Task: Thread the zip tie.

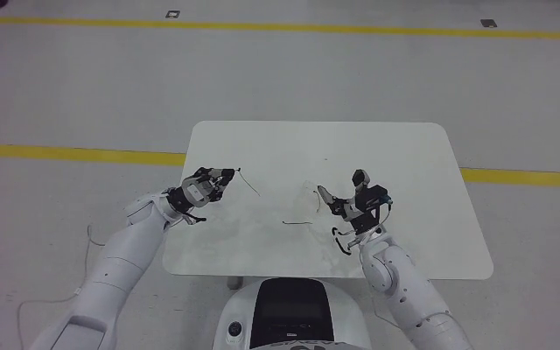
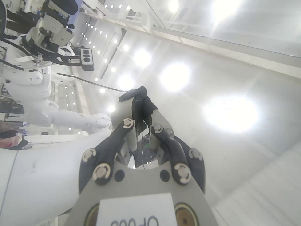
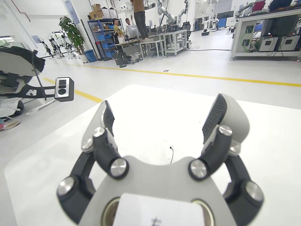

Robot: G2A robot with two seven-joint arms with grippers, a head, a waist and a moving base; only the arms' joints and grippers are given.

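left pincer [image 2: 140, 101] clamped on black zip tie [image 2: 94, 83], right pincer [image 3: 164, 116] apart over white table [image 1: 411, 166]

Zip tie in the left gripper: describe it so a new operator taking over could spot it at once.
Start at the white table and find the left gripper over its left part. A thin black zip tie sticks out of its closed grip toward the table's middle. Unlike the short black strand lying loose on the tabletop, this one is pinched in the gripper.
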